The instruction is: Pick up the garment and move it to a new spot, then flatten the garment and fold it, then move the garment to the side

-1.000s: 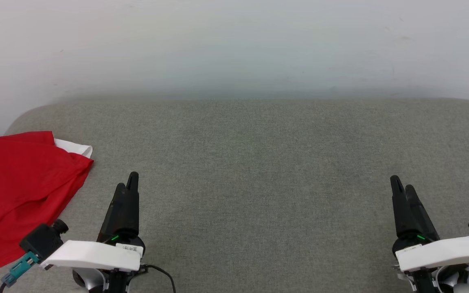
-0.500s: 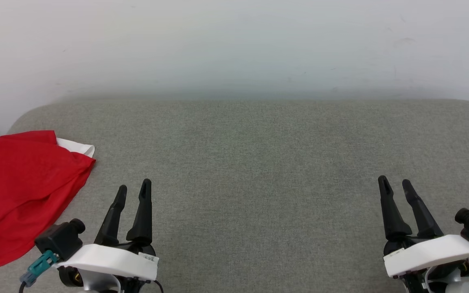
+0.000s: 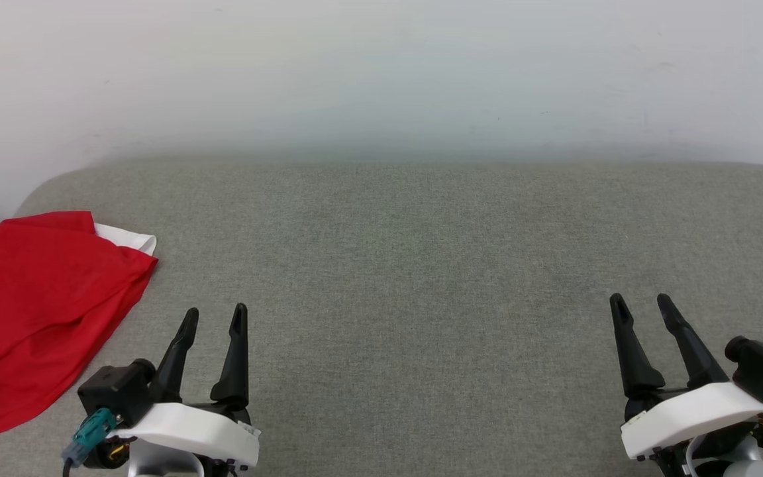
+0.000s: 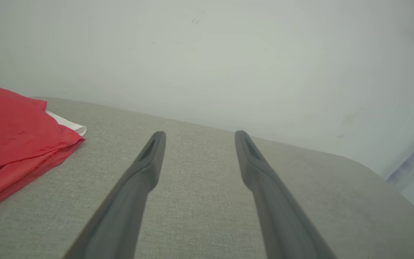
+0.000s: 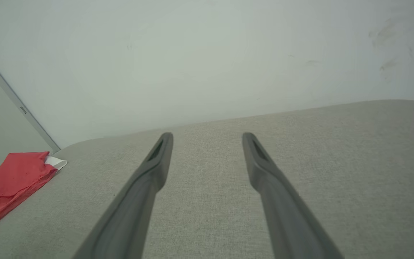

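At the near edge of the head view, the left gripper point(image 3: 216, 310) and the right gripper point(image 3: 640, 299), each a pair of long dark tapered fingers on a white wrist housing, are seen with jaws spread apart and nothing held between them. Both are poised low over a broad grey woven upholstered surface point(image 3: 408, 265) with rounded corners, and they are set well apart, one toward each side.

Just beyond and to the left of the left gripper, the garment point(image 3: 37, 305), a bright red jersey shirt with a strip of white sleeve showing at its far corner, is laid in loose layers at the left end of the surface. Part of it is cut off by the picture's edge, and no lettering is visible on it. Behind everything, a plain pale wall point(image 3: 381, 79) is marked by a few faint scuffs at the right.

Whether the garment is awaiting pickup or has been set aside cannot be told.

The garment is judged to lie close to the rounded left end, so it could be dragged over the edge by a careless pull. If it is pinched at a single point by the slim fingers, only the top layer may be caught and the layers shaken apart. Help from the right gripper would call for a long reach across.
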